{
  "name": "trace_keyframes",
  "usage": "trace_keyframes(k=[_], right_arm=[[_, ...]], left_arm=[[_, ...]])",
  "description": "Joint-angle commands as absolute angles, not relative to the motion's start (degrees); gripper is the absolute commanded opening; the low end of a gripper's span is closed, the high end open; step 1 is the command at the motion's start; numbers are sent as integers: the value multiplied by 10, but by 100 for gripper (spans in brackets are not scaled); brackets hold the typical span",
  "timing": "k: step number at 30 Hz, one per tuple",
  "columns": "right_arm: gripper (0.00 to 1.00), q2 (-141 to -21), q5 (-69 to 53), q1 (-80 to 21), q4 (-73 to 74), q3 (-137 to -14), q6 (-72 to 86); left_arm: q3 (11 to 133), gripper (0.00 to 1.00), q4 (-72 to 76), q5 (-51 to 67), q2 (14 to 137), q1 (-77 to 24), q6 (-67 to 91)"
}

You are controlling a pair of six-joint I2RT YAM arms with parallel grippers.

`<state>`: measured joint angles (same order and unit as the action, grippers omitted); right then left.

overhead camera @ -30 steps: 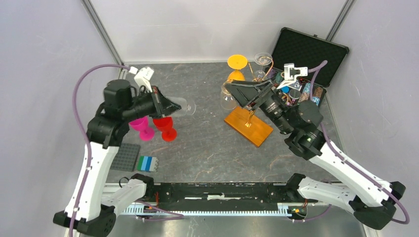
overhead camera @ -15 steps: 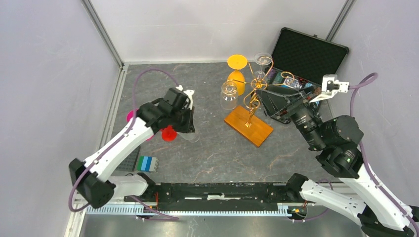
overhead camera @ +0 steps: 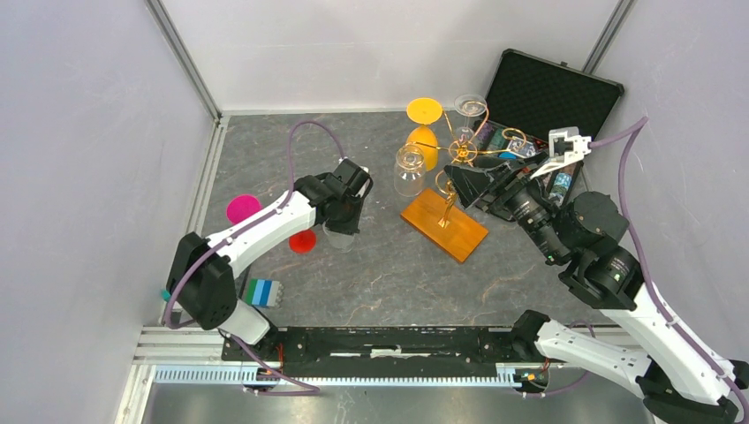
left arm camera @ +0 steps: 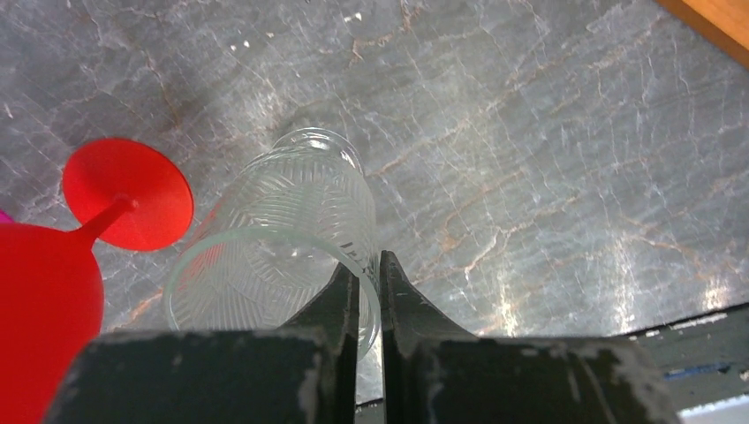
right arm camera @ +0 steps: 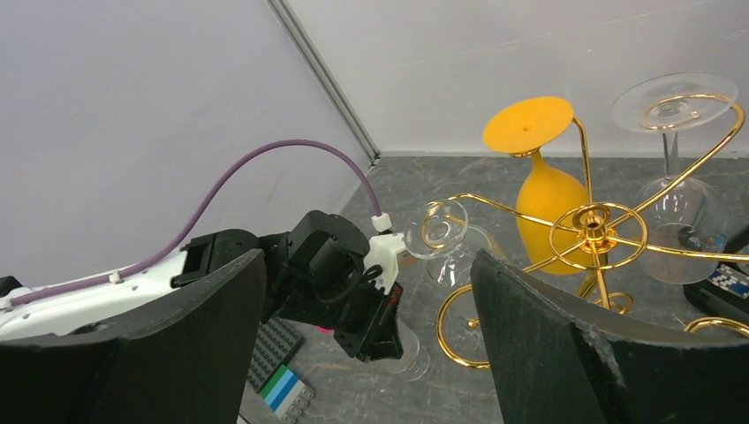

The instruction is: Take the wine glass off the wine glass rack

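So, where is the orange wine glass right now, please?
Top view: the orange glass hangs upside down on the wine glass rack, at its far side.

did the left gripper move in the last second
Yes. In the top view the left gripper, shut on a clear glass, has shifted right, toward the rack's wooden base, and now sits just right of the red glass.

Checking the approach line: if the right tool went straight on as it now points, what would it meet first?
For the right tool, probably a low gold curl of the wine glass rack, with the clear wine glass hanging on it just beyond. Its open jaws face both, but depth is unclear.
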<state>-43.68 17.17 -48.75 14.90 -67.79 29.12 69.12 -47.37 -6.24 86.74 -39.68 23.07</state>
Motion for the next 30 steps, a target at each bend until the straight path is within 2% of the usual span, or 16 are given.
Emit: trace_keyframes(k=[1, 5, 9, 15, 20, 25, 28, 30], right_arm=[[91, -433, 201, -490, 132, -688, 284], [92, -439, 224, -490, 133, -702, 279], [92, -446, 223, -490, 136, -715, 252], [91, -469, 234, -490, 146, -748, 212], [91, -549, 289, -489, 212, -863, 160], [91, -674, 343, -476, 319, -1044, 106], [89, -720, 294, -417, 349, -1097, 107], [86, -740, 217, -339, 357, -1109, 130]], left_arm=[[699, 12, -425, -110, 878, -399, 220], [695, 16, -425, -119, 888, -399, 220], [696, 30, -429, -130, 888, -399, 220], [715, 39, -448, -144, 885, -399, 217], [750, 49, -466, -139, 845, -399, 211], [767, 66, -437, -83, 795, -387, 195], [768, 74, -422, -39, 775, -359, 200], [765, 79, -415, -27, 761, -347, 201]])
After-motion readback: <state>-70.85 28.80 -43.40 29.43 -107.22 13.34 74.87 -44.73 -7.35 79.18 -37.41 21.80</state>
